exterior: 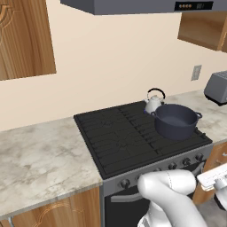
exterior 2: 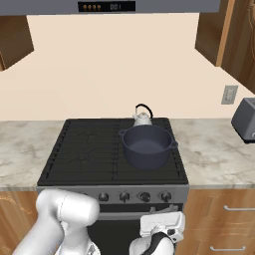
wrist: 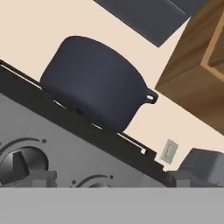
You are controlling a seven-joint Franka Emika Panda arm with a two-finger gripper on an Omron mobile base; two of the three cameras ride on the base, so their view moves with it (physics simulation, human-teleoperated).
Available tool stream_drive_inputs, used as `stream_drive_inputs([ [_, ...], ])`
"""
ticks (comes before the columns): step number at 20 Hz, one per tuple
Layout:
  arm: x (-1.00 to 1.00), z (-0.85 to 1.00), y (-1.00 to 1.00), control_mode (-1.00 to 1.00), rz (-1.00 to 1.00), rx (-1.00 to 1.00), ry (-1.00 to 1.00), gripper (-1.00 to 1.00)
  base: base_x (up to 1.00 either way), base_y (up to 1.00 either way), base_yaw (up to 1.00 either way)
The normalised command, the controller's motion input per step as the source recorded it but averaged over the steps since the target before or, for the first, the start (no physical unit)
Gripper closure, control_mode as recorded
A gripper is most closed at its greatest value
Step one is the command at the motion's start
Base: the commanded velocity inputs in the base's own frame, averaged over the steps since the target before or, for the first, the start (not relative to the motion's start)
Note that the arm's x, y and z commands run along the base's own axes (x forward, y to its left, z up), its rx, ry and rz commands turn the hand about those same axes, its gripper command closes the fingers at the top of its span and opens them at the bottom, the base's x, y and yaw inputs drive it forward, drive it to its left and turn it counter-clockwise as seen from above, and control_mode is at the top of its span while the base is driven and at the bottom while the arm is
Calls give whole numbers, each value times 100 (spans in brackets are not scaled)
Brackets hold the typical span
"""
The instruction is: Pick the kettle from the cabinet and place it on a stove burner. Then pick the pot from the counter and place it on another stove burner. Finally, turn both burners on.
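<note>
Kettle (exterior: 153, 103): set on a rear burner of the stove, above and beyond the pincer, just behind the pot; first placement judged done.
Pot (exterior: 176, 120): seated on the front right burner, above and just beyond the pincer, rim near the kettle; second placement judged done.
Stove burners (exterior: 116, 135): black grates, no flame visible under either vessel; lighting judged not yet done.
Knobs (exterior 2: 144, 196): row along the stove's front panel, right ahead of the pincer; one large knob (wrist: 19, 160) at lower left in the hand view, a second barely visible beside it; settings too small to tell.
Pincer (exterior 2: 160, 222): low in front of the stove, below the knob row, under the pot's side; released, jaws wide apart, grasping nothing.
Left to do: turning two knobs, presumably those serving the two occupied burners; which knob serves which burner cannot be told.
Counter (exterior: 42, 159): marbled top on both sides of the stove, above the pincer.
Toaster (exterior 2: 245, 119): on the counter, far up and right of the pincer.
</note>
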Motion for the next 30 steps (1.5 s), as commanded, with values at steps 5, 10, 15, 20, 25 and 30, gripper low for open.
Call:
stream_drive_inputs([
  [5,29,1,-7,-100,9,27,19,-100,0,0,0],
  [10,4,-18,0,-100,4,10,6,-100,0,0,0],
  [15,7,-13,0,-100,2,6,5,-100,0,0,0],
  [20,16,-3,-1,-100,2,5,6,-100,0,0,0],
  [25,18,-9,-15,-100,2,6,4,-100,0,0,0],
  [30,16,-12,-10,-100,1,6,3,-100,0,0,0],
])
